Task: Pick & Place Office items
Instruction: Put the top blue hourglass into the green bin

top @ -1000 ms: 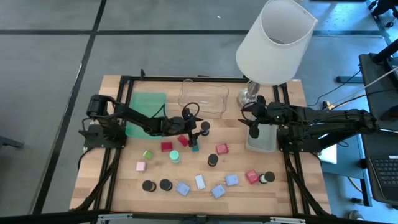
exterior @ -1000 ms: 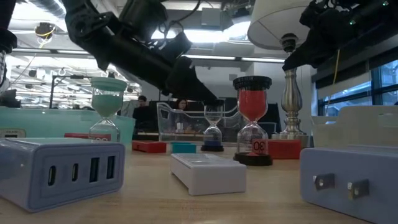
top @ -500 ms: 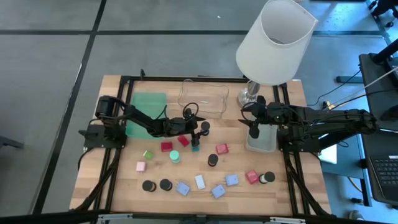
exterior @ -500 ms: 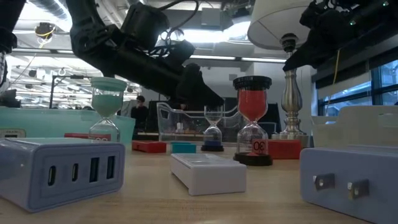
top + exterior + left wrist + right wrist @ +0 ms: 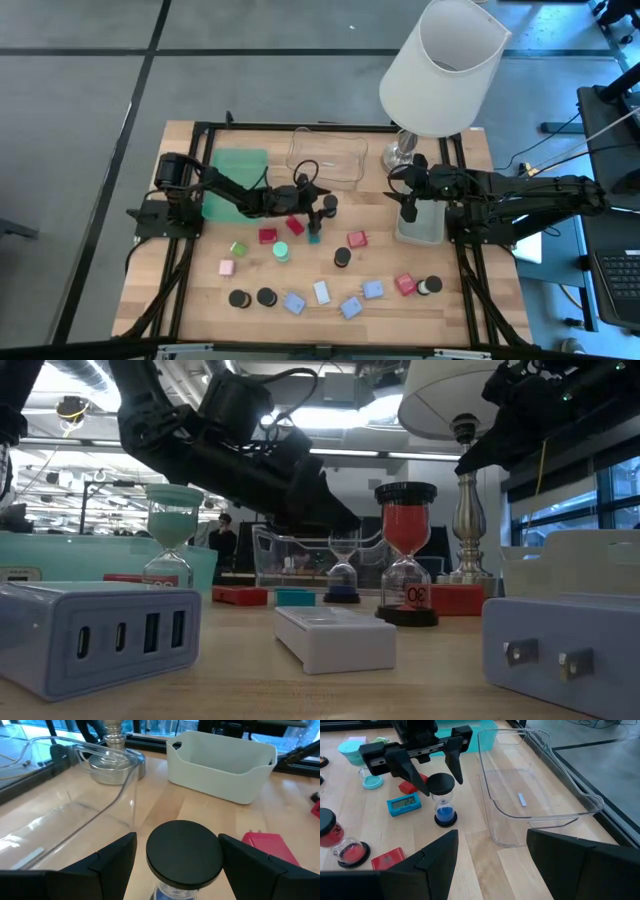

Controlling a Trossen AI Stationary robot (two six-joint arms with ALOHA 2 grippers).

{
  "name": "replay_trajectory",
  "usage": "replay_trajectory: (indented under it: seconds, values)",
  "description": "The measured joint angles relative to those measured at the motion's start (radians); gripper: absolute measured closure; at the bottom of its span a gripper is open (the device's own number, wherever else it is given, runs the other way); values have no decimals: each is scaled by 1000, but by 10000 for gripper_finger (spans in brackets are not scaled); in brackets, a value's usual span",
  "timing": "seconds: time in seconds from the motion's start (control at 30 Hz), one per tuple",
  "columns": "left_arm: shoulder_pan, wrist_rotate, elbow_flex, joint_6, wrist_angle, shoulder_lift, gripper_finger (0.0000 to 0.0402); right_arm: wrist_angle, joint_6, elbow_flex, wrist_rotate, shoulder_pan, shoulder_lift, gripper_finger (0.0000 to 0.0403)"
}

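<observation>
The left tool [image 5: 415,757] hangs wide open, holding nothing, its fingers either side of a small blue sand timer [image 5: 443,800] standing on the table [image 5: 190,290] beside the clear tray [image 5: 535,785]. It looks light, glassy and fragile; gripping the black cap seems safest.

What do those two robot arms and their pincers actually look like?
Both arms are black and made of jointed segments, with thin black cables looping alongside. The left gripper is a black crossbar with two flat, tapering wedge-shaped fingers. The right gripper looks the same build, all matte black, with no markings visible.
</observation>
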Motion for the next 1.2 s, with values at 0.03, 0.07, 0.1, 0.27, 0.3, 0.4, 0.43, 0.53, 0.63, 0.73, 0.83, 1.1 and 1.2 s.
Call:
replay_trajectory:
  seconds: [0.03,0.07,0.1,0.27,0.3,0.4,0.43,0.53,0.63,0.73,0.83,1.1,1.2]
  values:
    - [3,0,0,0,0,0,126,0,0,0,0,0,0,161]
    - [6,0,0,0,0,0,126,0,0,0,0,0,0,161]
    - [7,0,0,0,0,0,126,0,0,0,0,0,0,161]
    - [7,-1,0,0,-8,0,139,0,0,0,0,0,0,161]
    - [7,-1,0,0,-8,0,145,0,0,0,1,0,0,161]
    - [7,-1,0,0,-8,0,164,0,0,0,1,0,0,161]
    - [7,-1,0,0,-7,0,171,0,0,0,1,0,0,161]
    - [7,-1,0,-1,2,0,186,-4,0,0,3,0,0,161]
    - [7,-1,0,-1,20,0,189,-4,0,0,3,0,0,161]
    - [7,-1,-1,-8,50,-16,185,-5,0,0,3,0,0,161]
    - [7,-17,-1,-9,50,-65,183,-9,0,0,3,0,0,161]
    - [-17,-295,0,-5,-282,-345,184,-44,0,0,3,0,0,161]
    - [-42,-443,0,-54,-484,-484,184,-64,0,0,3,0,0,161]
